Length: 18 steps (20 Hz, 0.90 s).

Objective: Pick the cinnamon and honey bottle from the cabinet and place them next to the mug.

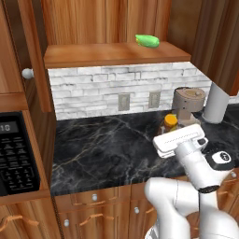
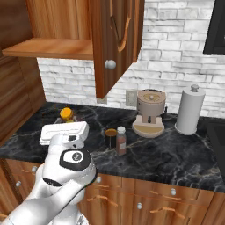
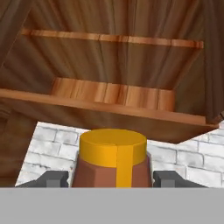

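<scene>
Gripper [image 3: 112, 178] is pinching the honey bottle [image 3: 113, 159] over the black counter [image 1: 102, 149], cinnamon [image 2: 121, 140] and mug [image 2: 111, 138] sitting at its three o'clock.

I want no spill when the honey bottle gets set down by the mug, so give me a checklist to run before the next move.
1. Honey bottle between the fingers: ok, a finger on each side in the hand view.
2. Firm grip: cannot tell, contact is not visible.
3. Cinnamon already next to the mug: ok, upright beside it.
4. Free counter near the mug: ok, bare stone in front and to the left.
5. Coffee maker and paper towel roll out of the way: ok, they stand behind and right.
6. Bottle cap shut: ok, yellow cap is on.
</scene>
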{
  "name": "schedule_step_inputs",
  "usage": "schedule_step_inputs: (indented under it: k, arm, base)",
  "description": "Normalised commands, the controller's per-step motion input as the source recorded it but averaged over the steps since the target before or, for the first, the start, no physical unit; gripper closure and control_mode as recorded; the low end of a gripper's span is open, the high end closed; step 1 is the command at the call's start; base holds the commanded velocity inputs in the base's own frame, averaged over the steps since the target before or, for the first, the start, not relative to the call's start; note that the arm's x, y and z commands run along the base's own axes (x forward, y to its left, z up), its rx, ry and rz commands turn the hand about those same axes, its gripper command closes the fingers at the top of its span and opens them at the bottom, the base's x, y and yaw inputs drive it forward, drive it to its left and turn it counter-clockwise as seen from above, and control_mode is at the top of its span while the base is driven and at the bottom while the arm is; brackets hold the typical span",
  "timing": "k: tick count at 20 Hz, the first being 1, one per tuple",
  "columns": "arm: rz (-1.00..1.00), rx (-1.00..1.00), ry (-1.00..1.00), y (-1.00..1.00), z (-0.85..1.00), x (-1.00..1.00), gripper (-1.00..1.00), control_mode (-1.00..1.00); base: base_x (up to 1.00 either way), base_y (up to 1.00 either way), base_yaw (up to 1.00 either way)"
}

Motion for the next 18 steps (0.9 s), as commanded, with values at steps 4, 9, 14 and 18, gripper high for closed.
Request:
schedule_step_inputs:
  k: [4,9,14,18]
  arm:
    - [0.00,-0.19,0.07,0.00,-1.00,0.04,1.00,-1.00]
    - [0.00,-0.15,0.02,0.00,-1.00,0.00,1.00,-1.00]
    - [0.00,-0.07,0.00,0.00,-0.60,-0.01,1.00,-1.00]
    - [0.00,0.00,0.00,0.00,-0.06,-0.05,1.00,-1.00]
  base:
    - [0.00,0.00,0.00]
    - [0.00,0.00,0.00]
    - [0.00,0.00,0.00]
    - [0.00,0.00,0.00]
